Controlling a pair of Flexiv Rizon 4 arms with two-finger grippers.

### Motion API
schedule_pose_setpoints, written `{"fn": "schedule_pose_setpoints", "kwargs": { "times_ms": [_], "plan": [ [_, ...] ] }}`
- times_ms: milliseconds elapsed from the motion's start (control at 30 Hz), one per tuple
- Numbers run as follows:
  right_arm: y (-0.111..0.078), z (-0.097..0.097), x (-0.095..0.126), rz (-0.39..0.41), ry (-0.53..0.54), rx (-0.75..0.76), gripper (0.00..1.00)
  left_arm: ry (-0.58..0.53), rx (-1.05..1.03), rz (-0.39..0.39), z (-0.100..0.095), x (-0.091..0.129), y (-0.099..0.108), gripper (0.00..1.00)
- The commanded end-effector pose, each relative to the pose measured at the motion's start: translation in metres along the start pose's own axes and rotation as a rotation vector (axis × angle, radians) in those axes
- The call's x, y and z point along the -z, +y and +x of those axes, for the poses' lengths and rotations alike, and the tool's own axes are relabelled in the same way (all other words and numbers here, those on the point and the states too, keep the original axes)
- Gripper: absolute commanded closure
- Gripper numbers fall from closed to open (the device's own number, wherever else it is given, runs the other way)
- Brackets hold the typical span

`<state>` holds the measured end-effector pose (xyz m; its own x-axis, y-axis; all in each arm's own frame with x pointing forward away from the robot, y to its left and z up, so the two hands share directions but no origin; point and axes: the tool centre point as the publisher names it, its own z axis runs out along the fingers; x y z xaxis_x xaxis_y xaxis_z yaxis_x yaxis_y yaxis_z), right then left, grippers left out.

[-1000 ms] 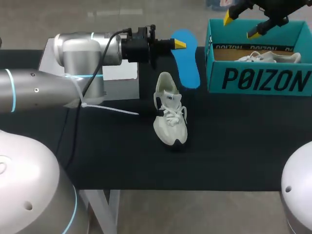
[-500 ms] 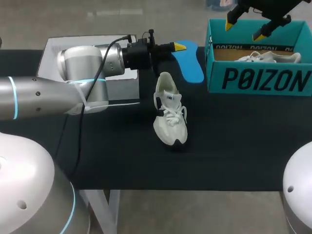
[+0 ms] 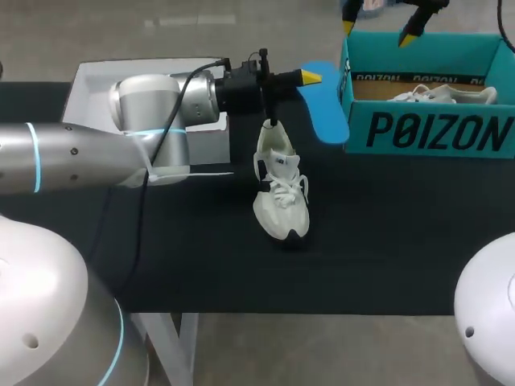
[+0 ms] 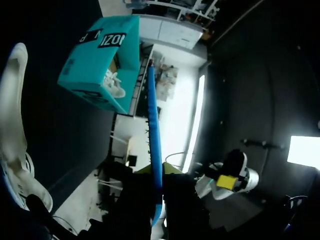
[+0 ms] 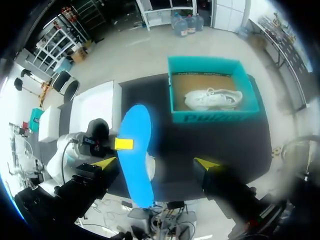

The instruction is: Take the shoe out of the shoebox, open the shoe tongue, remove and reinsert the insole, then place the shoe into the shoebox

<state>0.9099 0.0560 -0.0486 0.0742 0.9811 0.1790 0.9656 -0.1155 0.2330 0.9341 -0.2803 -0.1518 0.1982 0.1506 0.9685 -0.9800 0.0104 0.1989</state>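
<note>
A pale white shoe (image 3: 279,181) (image 4: 12,115) lies on the black table, toe toward the front; it also shows beside my left gripper. My left gripper (image 3: 308,78) hangs above the shoe's heel, shut on a blue insole (image 3: 326,108), which shows edge-on between its fingers (image 4: 154,135). From my right wrist, the insole (image 5: 136,150) hides most of the shoe. The teal shoebox (image 3: 426,133) stands at the back right with a second white shoe (image 3: 442,95) inside. My right gripper (image 3: 378,30) hovers high over the box's back left corner, open and empty (image 5: 155,163).
A white box lid (image 3: 121,74) lies at the back left behind my left arm. The insole's tip hangs close to the shoebox's left wall (image 3: 344,96). Bare black tabletop (image 3: 386,241) stretches in front of the box and shoe.
My left arm has carried the insole rightward, toward the shoebox, and the insole has tilted. My right gripper has risen and shifted left above the box.
</note>
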Motion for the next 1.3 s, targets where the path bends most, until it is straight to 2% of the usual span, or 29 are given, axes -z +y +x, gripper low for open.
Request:
{"fn": "schedule_pose_setpoints", "kwargs": {
  "times_ms": [33,167,333,633,767,1033,1300],
  "plan": [
    [0.017,0.021,-0.004,0.063,-0.282,0.004,0.00,-0.006,-0.016,-0.006,0.004,-0.004,-0.002,1.00],
    [0.014,0.027,-0.007,0.070,-0.291,0.023,0.00,-0.003,-0.027,0.000,0.015,0.001,-0.001,1.00],
    [0.008,0.028,-0.012,0.075,-0.349,0.036,0.00,-0.007,-0.055,0.030,0.018,0.001,-0.007,1.00],
    [0.002,0.027,-0.007,0.083,-0.267,0.039,0.00,-0.007,-0.068,0.044,0.018,-0.001,-0.016,1.00],
    [0.000,0.033,-0.005,0.090,-0.220,0.062,0.00,-0.007,-0.072,0.045,0.016,-0.002,-0.020,1.00],
    [-0.007,0.051,-0.014,0.108,-0.214,0.156,0.00,-0.016,-0.077,0.038,0.016,-0.004,-0.019,1.00],
    [-0.009,0.058,-0.020,0.126,-0.216,0.202,0.00,-0.044,-0.079,0.032,0.014,-0.006,-0.015,1.00]
  ]
}}
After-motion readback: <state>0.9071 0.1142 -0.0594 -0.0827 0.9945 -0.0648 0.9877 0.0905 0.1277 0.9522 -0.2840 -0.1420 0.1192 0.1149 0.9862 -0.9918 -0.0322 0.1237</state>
